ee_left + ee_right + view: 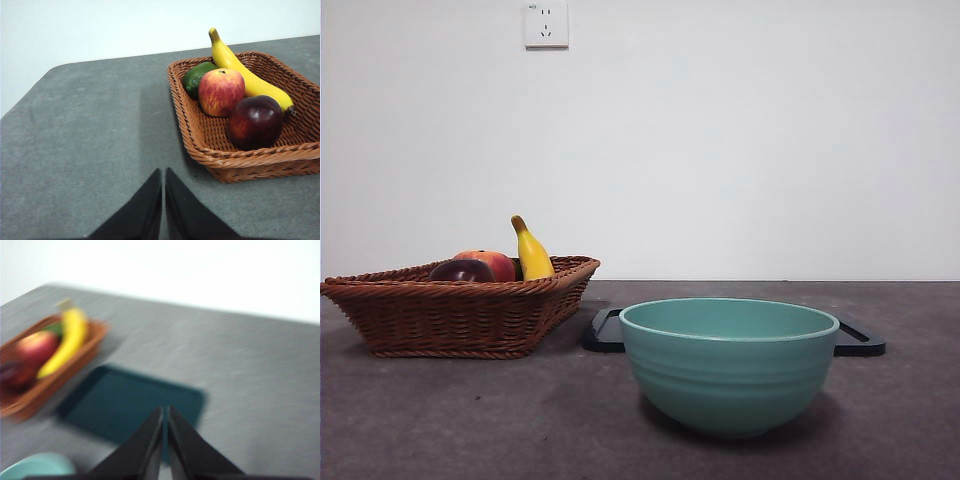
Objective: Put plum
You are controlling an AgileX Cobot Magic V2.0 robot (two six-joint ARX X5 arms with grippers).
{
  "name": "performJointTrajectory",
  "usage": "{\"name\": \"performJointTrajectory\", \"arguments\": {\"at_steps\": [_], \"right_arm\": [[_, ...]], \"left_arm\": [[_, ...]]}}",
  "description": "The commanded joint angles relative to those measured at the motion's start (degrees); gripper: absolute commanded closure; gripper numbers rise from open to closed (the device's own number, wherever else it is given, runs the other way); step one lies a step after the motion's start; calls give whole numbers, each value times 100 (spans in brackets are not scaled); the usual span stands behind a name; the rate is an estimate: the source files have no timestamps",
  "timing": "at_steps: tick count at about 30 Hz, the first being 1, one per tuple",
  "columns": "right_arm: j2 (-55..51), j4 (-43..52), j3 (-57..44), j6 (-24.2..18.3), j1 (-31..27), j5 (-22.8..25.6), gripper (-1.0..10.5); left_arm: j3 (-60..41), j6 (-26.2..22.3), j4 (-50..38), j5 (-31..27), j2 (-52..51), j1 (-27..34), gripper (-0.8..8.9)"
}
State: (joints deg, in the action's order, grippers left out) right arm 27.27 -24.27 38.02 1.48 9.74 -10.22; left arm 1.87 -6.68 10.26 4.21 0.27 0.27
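While the plum [256,121] lies in the basket [200,145] at the left, touching the peach and banana, nothing is done: the left pincer [163,175] hangs beside the basket, closed and empty, and the right pincer [165,412], likewise closed and empty, is moving within sight of the tray [130,407] behind the bowl [728,365]. Picking and placing remain.

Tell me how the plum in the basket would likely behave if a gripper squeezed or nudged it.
The plum looks round and glossy, so narrow jaws may well slip off it unless centred. Nudged, it would probably roll, though the wicker basket wall and the banana beside it should stop it. It looks firm, not floppy.
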Motion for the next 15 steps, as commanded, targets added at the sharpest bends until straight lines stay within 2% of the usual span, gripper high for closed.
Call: {"name": "performJointTrajectory", "arguments": {"at_steps": [1,7,15], "right_arm": [[-463,737,-636,-83,-494,28,940],[-1440,1853,-1982,-81,-1106,415,940],[-2334,2214,-3045,-68,-1344,774,940]], "left_arm": [[-118,28,46,-20,-11,9,804],[-118,28,46,-20,-11,9,804],[-118,28,46,-20,-9,9,804]]}}
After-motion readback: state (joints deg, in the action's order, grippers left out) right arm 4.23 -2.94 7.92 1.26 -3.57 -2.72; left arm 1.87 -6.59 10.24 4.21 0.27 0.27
